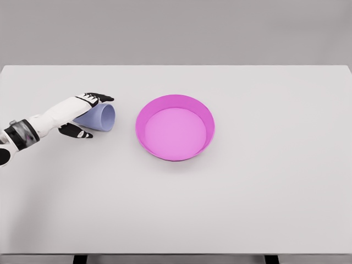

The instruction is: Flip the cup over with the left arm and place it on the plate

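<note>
Bright, even light falls from above; the white desk (247, 209) shows no glare. Shadows are faint and soft, just under the plate (175, 127). Everything looks sharp, edges undistorted.

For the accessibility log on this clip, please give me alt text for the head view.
The robot's left hand closes around a pale blue cup lying on its side on a white table, its open mouth facing a magenta plate just to its right. The plate holds nothing, and the right arm is out of view.
</note>
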### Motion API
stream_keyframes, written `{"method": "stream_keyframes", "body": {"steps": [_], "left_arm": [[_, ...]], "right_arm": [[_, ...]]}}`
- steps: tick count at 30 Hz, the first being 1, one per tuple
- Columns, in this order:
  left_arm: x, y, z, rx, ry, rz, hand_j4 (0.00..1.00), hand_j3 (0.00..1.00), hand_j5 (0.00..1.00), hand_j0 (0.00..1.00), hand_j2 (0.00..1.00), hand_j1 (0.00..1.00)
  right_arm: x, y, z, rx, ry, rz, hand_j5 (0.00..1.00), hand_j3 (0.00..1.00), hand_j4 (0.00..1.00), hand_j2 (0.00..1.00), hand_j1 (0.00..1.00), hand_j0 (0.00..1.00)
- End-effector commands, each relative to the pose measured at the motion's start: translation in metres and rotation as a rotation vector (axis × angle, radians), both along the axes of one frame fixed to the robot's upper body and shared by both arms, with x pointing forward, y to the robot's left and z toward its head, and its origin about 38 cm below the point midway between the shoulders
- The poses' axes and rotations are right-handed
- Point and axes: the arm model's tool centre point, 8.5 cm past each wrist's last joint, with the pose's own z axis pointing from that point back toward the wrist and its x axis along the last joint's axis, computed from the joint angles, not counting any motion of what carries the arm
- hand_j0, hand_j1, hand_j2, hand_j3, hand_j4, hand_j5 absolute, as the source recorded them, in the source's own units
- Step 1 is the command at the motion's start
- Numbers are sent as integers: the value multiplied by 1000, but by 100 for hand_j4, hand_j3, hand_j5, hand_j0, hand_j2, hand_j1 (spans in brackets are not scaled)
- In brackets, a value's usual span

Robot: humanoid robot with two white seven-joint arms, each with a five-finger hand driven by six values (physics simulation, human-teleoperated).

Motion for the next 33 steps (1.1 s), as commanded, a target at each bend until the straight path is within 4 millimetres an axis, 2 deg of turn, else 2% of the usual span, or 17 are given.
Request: {"method": "stream_keyframes", "body": {"steps": [1, 20, 26, 33], "left_arm": [[0, -2, 0, -10, 1, -1, 100, 100, 100, 100, 100, 100], [7, 2, -7, 6, 27, 22, 100, 100, 100, 100, 100, 100], [7, -1, -9, 8, 38, 13, 85, 85, 85, 85, 85, 85], [7, 0, -8, 7, 37, 16, 81, 81, 81, 81, 81, 81]], "right_arm": [[-1, 0, 0, 0, 1, 0, 100, 100, 100, 100, 100, 100], [0, 0, 0, 0, 0, 0, 100, 100, 100, 100, 100, 100], [0, 0, 0, 0, 0, 0, 100, 100, 100, 100, 100, 100], [0, 0, 0, 0, 0, 0, 100, 100, 100, 100, 100, 100]]}}
